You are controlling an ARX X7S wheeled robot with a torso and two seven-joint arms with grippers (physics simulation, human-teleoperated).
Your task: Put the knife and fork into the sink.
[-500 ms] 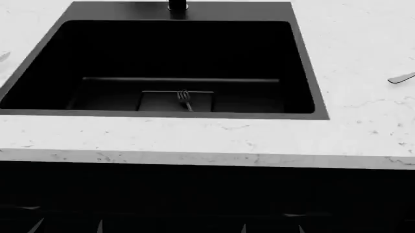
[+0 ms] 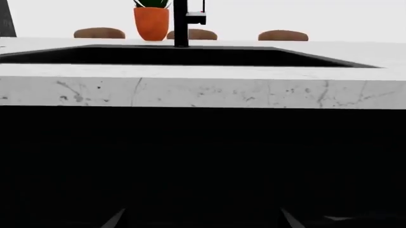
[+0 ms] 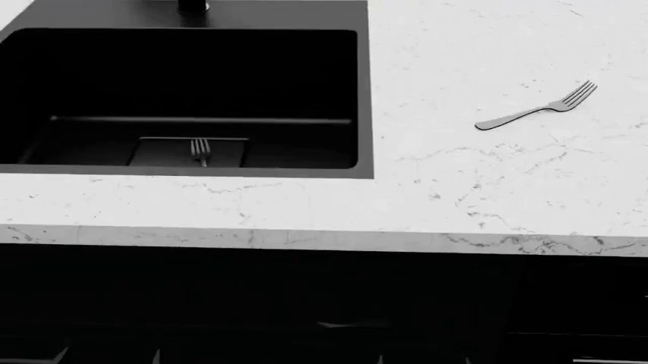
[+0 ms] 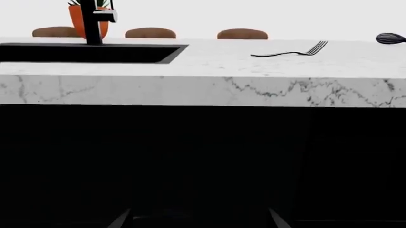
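The black sink (image 3: 365, 91) fills the left of the head view, and a fork (image 3: 200, 150) lies on its grey bottom plate. Another silver fork (image 3: 536, 108) lies on the white marble counter to the right of the sink, also seen as the fork (image 4: 292, 51) in the right wrist view. The knife is out of view. Both arms hang low in front of the dark cabinet, below the counter edge. My left gripper (image 2: 203, 221) and right gripper (image 4: 199, 219) are open, fingertips wide apart, with nothing between them.
A black column faucet (image 2: 181, 21) stands at the sink's back rim with an orange plant pot (image 2: 151, 23) behind it. Brown chair backs (image 2: 283, 35) show beyond the counter. A dark rounded object (image 4: 390, 38) sits far right. The counter's front edge (image 3: 324, 241) overhangs the cabinet.
The head view has swung to the right: the sink now sits further left in the picture and the fork on the counter is fully in view. The fork in the sink has not moved.
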